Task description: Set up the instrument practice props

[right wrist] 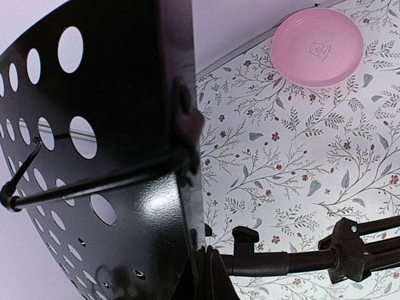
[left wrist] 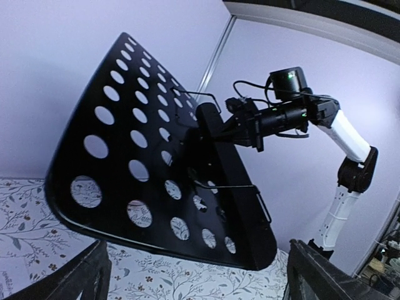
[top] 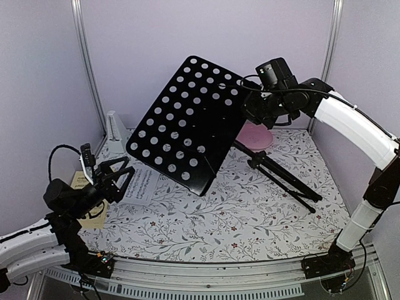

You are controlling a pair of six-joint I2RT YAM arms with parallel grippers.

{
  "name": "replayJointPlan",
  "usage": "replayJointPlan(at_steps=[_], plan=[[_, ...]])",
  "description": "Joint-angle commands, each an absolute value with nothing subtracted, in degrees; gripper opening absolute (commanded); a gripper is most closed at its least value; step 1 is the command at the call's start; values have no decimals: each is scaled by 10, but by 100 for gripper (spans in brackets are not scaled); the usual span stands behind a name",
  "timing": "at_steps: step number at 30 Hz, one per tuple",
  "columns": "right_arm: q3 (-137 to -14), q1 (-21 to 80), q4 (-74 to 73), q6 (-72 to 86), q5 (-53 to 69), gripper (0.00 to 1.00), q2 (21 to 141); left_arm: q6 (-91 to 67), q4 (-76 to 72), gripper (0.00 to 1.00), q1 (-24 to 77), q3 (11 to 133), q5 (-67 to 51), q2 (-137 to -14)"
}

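The black perforated music stand [top: 187, 128] is tilted, its lower edge well above the table and its folded tripod legs [top: 281, 176] hanging over the cloth. My right gripper [top: 250, 112] is shut on the desk's upper right edge; in the right wrist view the gripper [right wrist: 215, 275] pinches that edge [right wrist: 125, 219]. My left gripper [top: 115, 176] is open and empty, held above the white sheet-music page [top: 142, 184]. The yellowish page [top: 80, 181] lies partly under my left arm. The pale-grey metronome [top: 114, 130] stands at the back left. The left wrist view shows the stand [left wrist: 156, 175] ahead between my open fingers [left wrist: 81, 278].
A pink round plate [top: 256, 134] lies at the back right behind the stand; it also shows in the right wrist view [right wrist: 317, 47]. The floral tablecloth [top: 250, 219] covers the table. Walls and metal posts close off the back and sides.
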State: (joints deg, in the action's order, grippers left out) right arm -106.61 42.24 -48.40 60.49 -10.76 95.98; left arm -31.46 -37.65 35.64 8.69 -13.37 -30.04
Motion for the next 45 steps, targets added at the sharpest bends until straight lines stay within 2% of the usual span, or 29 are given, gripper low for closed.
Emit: replayJointPlan(at_steps=[1, 7, 13, 19, 22, 26, 35, 40, 43, 45], plan=[[-1085, 420, -297, 644, -105, 0, 899, -287, -517, 99, 415, 76, -57, -351], [-1075, 420, -277, 644, -105, 0, 886, -296, -626, 96, 484, 88, 29, -479], [-1075, 420, -271, 639, -123, 0, 872, -304, -704, 93, 544, 83, 129, -532], [-1063, 420, -245, 640, -106, 0, 866, -306, -742, 95, 550, 129, 140, -627], [-1047, 420, -229, 644, -101, 0, 857, -307, -809, 94, 549, 143, 140, -668], [-1021, 420, -201, 655, -94, 0, 840, -288, -853, 85, 548, 172, 110, -699], [-986, 420, -150, 657, -77, 0, 814, -272, -885, 52, 546, 245, 62, -745], [-964, 420, -114, 656, -71, 0, 796, -275, -878, 42, 544, 281, 65, -759], [-949, 420, -97, 657, -70, 0, 785, -277, -872, 31, 542, 298, 62, -762], [-944, 421, -95, 657, -70, 0, 780, -278, -865, 21, 541, 311, 57, -760]])
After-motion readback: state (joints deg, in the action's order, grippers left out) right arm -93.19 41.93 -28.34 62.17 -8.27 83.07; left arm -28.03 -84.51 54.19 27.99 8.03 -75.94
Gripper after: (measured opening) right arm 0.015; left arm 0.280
